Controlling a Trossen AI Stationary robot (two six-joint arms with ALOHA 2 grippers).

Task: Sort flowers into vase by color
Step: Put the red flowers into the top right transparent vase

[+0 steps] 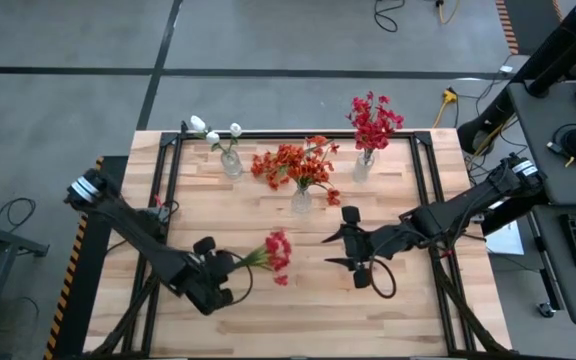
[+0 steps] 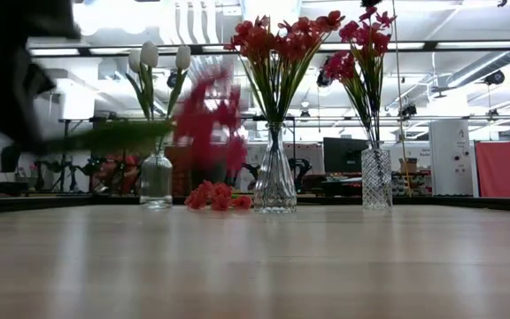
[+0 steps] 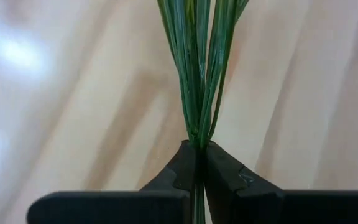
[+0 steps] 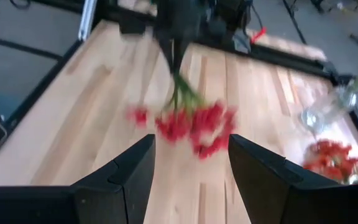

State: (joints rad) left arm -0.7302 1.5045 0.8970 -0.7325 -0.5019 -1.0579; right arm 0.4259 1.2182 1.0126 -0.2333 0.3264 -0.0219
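The left gripper (image 3: 197,155) is clamped on the thin green stems of a crimson spray (image 1: 277,252), lifted over the wooden table (image 1: 418,310); the right gripper (image 1: 346,250) waits beside it, half-open and empty. Next, the limp, bunched stems likely need steering into the narrow glass vase of red blooms (image 1: 364,166), 1 of 3 vases.

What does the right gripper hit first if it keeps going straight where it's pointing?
Probably the red flower spray held by the left gripper: it lies dead ahead between the open right gripper's fingers. Depth is unclear.

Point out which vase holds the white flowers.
The leftmost vase, at the table's far edge; its white flowers set it apart from the middle vase's orange and the right vase's red.
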